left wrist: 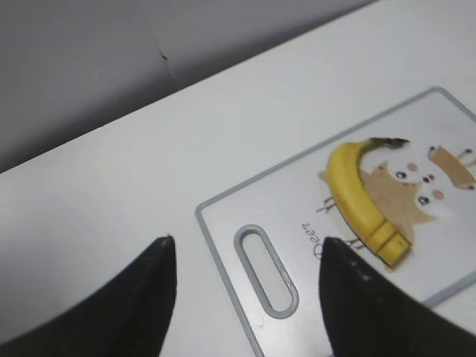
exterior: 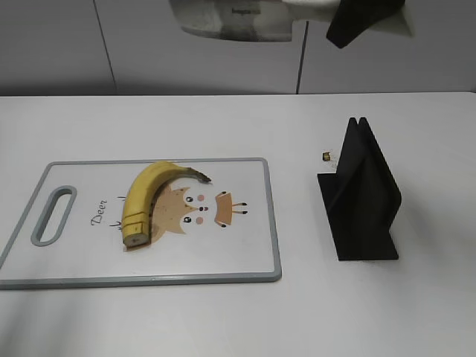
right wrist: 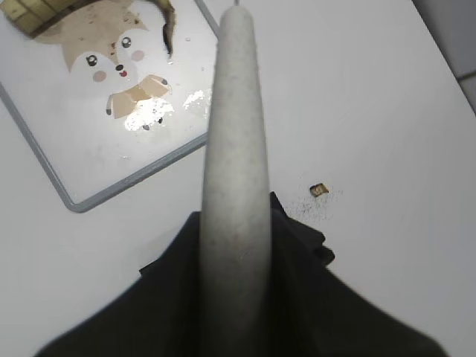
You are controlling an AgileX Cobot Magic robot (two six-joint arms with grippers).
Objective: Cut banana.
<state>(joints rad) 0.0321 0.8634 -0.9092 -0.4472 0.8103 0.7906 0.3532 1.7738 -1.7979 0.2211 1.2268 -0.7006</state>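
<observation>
The banana (exterior: pixel 146 197) lies on the cutting board (exterior: pixel 245 256), arcing from its cut end at 7 o'clock to its stem at 2; left tool (left wrist: pixel 245 297) spread open, right tool (exterior: pixel 364 18) clamped on the knife (exterior: pixel 238 18)

The word "Deer" in dark cursive script is printed on the white rectangular plastic cutting board with grey rim (exterior: pixel 271 223), beside its cartoon deer face (exterior: pixel 197 208). No other text is readable.

Looks like a lab test bench, not a real kitchen: bare white counter (exterior: pixel 223 320), plain grey wall panels (exterior: pixel 52 44), 1 cartoon deer cutting board (exterior: pixel 223 253) and a black stand (exterior: pixel 364 201).
</observation>
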